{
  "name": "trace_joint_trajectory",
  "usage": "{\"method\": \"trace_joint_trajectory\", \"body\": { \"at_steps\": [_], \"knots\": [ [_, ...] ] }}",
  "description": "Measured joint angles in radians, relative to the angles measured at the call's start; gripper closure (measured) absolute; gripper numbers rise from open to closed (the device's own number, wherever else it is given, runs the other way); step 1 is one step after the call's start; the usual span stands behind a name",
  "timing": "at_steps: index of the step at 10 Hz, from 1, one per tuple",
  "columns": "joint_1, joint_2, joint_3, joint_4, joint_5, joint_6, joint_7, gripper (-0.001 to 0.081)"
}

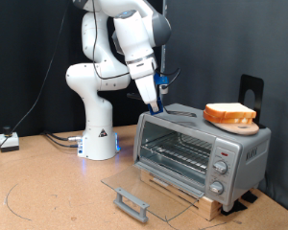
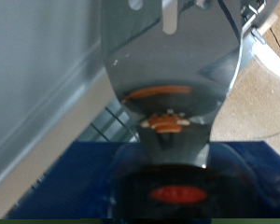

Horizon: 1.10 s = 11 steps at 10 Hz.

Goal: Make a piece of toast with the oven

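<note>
The oven (image 1: 202, 149) stands on a wooden board at the exterior view's right. Its glass door (image 1: 134, 192) lies folded down flat, and the wire rack (image 1: 178, 149) inside looks bare. The two pieces of toast are on the oven's top at the right. My gripper (image 1: 156, 98) hangs at the oven's top corner on the exterior view's left, fingers pointing down, just above the opening. In the wrist view a shiny curved metal surface (image 2: 168, 65) fills the middle and carries orange reflections. Part of the rack (image 2: 114, 121) shows beside it.
Two stacked bread slices on a tan wooden disc (image 1: 230, 115) rest on the oven's top at the right. The flat grey blade of the spatula in the gripper is over the top beside them. The arm's white base (image 1: 96, 139) stands behind at left, with cables on the table (image 1: 48, 192).
</note>
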<state>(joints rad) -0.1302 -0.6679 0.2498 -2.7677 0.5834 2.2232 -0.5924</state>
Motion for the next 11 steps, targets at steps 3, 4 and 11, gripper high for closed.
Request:
{"method": "trace_joint_trajectory", "body": {
  "at_steps": [3, 4, 11],
  "knots": [
    [0.012, 0.015, 0.014, 0.009, 0.026, 0.022, 0.000, 0.0411],
    [0.014, 0.015, 0.014, 0.013, 0.031, 0.022, 0.000, 0.0411],
    [0.032, 0.015, 0.028, 0.023, 0.040, 0.007, -0.001, 0.0411]
  ]
}}
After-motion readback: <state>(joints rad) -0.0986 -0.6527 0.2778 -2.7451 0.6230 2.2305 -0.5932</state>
